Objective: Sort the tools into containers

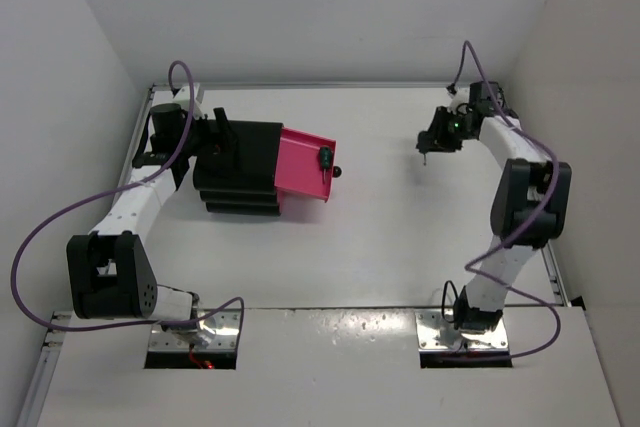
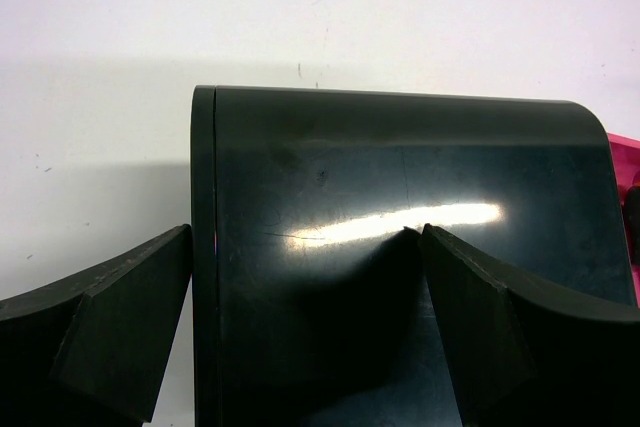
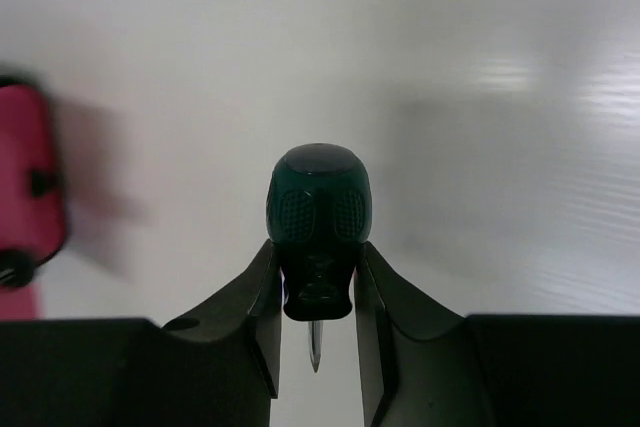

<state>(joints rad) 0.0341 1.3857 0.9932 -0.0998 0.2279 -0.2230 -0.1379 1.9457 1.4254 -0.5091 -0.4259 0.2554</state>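
Observation:
The black cabinet (image 1: pixel 245 162) stands left of centre, and its top pink drawer (image 1: pixel 303 179) is pulled out to the right, showing a black knob (image 1: pixel 337 171). A small dark tool (image 1: pixel 325 157) lies in that drawer. My left gripper (image 1: pixel 218 142) is open over the cabinet's back end. In the left wrist view (image 2: pixel 305 237) one finger hangs off the cabinet's edge and the other rests over its glossy top (image 2: pixel 400 167). My right gripper (image 1: pixel 432 142) is in the air at the right. It is shut on a stubby dark-green screwdriver (image 3: pixel 317 212) with its metal tip (image 3: pixel 315 347) pointing down.
White walls enclose the table on the left, back and right. The pink drawer's end shows blurred at the left edge of the right wrist view (image 3: pixel 25 187). Purple cables loop from both arms.

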